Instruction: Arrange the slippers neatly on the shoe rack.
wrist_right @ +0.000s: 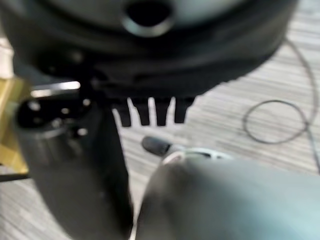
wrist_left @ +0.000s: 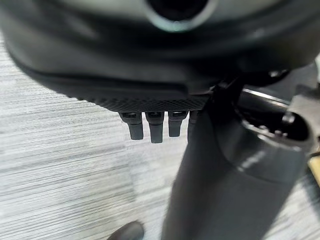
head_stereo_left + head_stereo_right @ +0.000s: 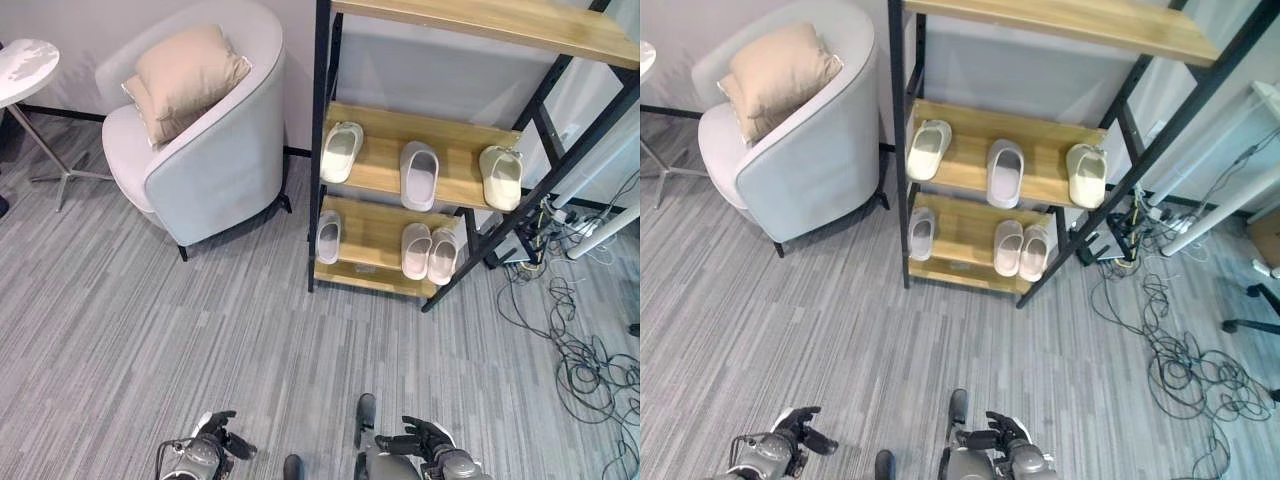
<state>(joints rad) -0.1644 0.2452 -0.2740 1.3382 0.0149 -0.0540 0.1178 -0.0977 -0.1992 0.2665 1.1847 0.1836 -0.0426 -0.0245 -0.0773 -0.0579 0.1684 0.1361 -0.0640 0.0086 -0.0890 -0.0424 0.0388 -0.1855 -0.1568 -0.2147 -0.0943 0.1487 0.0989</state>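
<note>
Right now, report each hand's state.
Left hand: open, holding nothing.
Right hand: open, holding nothing.

The floor (image 3: 150,300) is grey carpet with thin stripes. At about 10 o'clock sits a round grey armchair (image 3: 210,150) with a tan pillow (image 3: 185,80) on it. A small white table (image 3: 25,65) stands at 9 o'clock, by the dark strip along the grey wall (image 3: 420,70). At 3 o'clock, black wires (image 3: 580,360) lie tangled on the floor near white poles (image 3: 600,235).
</note>
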